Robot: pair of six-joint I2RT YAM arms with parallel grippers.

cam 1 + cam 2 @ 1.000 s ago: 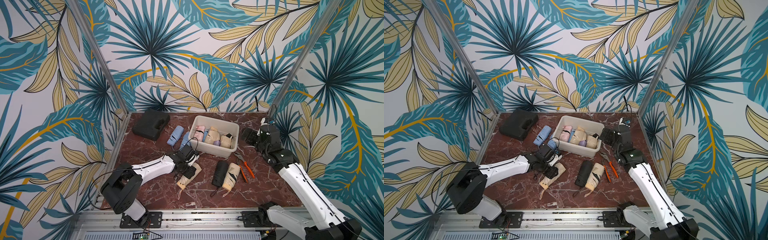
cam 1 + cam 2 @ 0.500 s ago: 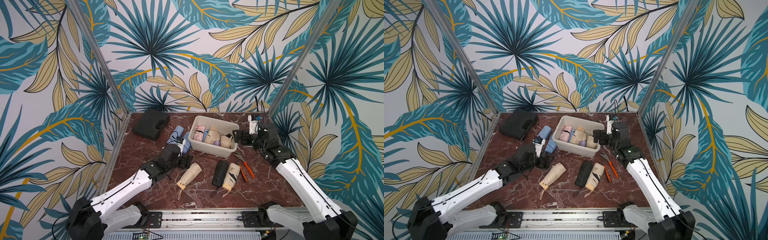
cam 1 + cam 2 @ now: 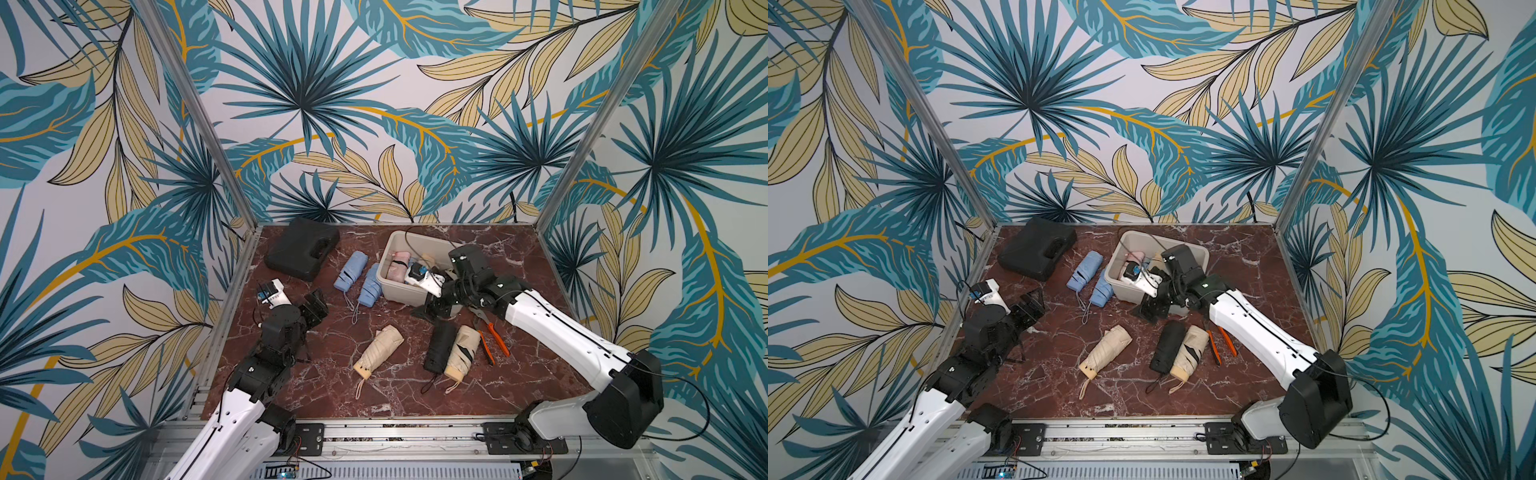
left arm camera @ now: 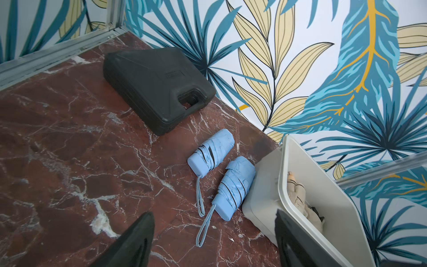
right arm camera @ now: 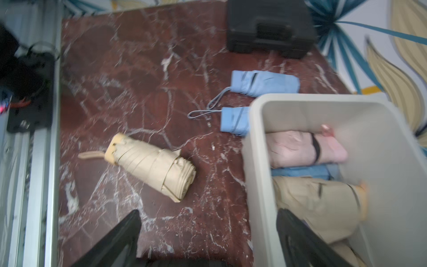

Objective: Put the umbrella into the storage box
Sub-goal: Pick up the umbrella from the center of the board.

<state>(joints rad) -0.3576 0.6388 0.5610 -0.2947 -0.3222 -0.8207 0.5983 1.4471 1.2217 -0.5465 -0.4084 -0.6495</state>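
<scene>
1. The left gripper (image 3: 318, 306) hangs over the left part of the marble table (image 3: 332, 395). Its jaws are spread wide and there's nothing in them. The wrist view shows only bare marble between its fingers (image 4: 131, 240).
2. Out ahead of it lie two folded umbrellas side by side, straps trailing toward the gripper and well apart from it. The far blue umbrella (image 4: 211, 152) lies free. The near blue umbrella (image 4: 233, 187) has its top end pressed against the storage box (image 4: 283, 185).
3. Over to the right gripper (image 3: 436, 308), which sits at the front wall of the storage box (image 3: 388, 253), jaws wide and empty.
4. In its blurred wrist view, one of its fingers (image 5: 124, 233) shows over the marble and the other over the box's inside. The box wall (image 5: 256, 161) lies between them. Whether anything touches, I cannot tell.
5. In the box are a pink umbrella (image 5: 300, 148), a beige one below it and a sliver of blue between them.
6. The lone beige umbrella (image 3: 380, 347) lies loose on the marble between the two arms, clear of both grippers.
7. The black umbrella (image 3: 438, 347) and the second beige umbrella (image 3: 461, 353) lie touching, side by side, near the right gripper on its front side. The orange pliers (image 3: 492, 336) are next to them.
8. The black case (image 3: 301, 253) lies in the back left corner.
</scene>
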